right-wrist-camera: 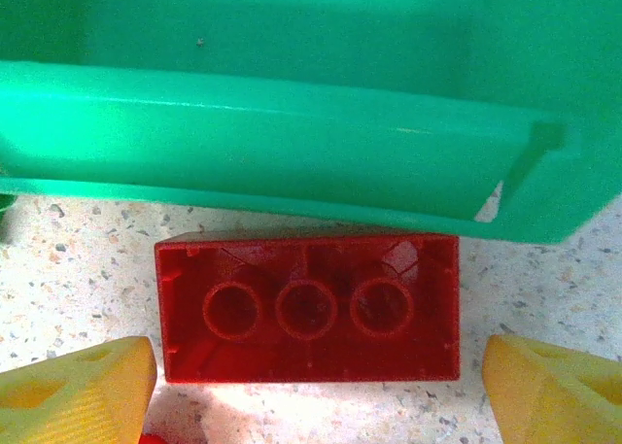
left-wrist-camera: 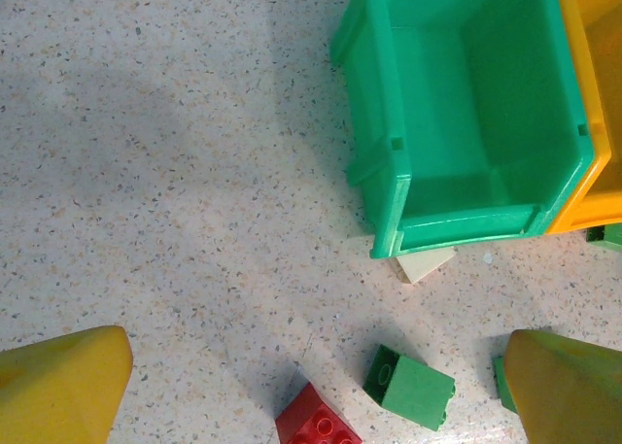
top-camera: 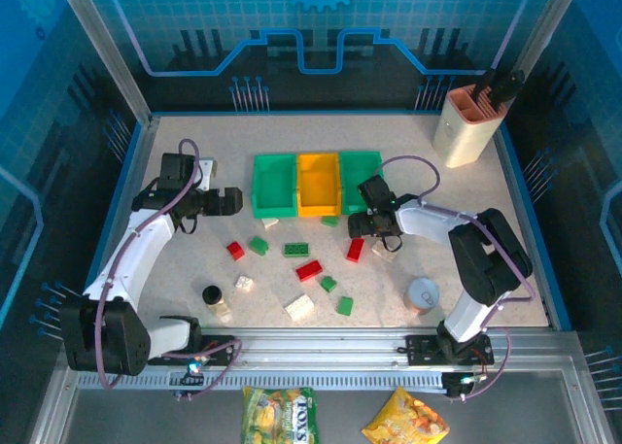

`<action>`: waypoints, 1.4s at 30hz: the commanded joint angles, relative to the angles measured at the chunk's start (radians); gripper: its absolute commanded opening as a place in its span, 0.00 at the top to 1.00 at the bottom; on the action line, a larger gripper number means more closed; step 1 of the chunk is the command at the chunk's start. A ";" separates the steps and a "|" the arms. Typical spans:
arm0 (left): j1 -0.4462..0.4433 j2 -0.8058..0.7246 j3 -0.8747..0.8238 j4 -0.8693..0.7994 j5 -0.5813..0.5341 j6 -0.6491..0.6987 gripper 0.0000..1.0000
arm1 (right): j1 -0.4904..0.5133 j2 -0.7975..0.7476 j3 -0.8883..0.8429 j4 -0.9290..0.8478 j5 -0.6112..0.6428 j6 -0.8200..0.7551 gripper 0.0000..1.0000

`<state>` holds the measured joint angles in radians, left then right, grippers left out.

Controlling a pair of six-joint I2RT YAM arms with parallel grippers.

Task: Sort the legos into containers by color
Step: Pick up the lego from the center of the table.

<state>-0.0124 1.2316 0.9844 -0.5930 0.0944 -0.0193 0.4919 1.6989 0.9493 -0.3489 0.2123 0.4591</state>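
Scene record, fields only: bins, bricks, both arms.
layout: left green bin, orange-yellow bin, right green bin in a row, nothing seen inside
bricks: red, green, cream, loose on table
left gripper: jaws open, left of left green bin
right gripper: jaws open astride upturned red brick before right green bin

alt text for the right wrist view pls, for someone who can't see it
A red lego brick sits on the speckled table close against the wall of a green bin, its hollow underside with three round tubes facing the camera. The right gripper is open, its yellow fingertips flanking the brick's two ends.
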 commanded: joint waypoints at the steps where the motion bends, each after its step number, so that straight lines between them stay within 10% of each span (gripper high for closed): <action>1: -0.004 -0.013 -0.015 0.022 0.000 0.020 0.01 | 0.013 0.018 0.031 0.022 0.003 0.003 0.15; 42: -0.003 -0.046 -0.032 0.055 -0.020 0.016 0.01 | 0.034 -0.150 0.151 -0.224 0.021 -0.004 0.36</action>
<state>-0.0124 1.1954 0.9581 -0.5442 0.0719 -0.0189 0.5171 1.5604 1.0473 -0.5381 0.2314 0.4450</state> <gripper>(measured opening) 0.992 0.638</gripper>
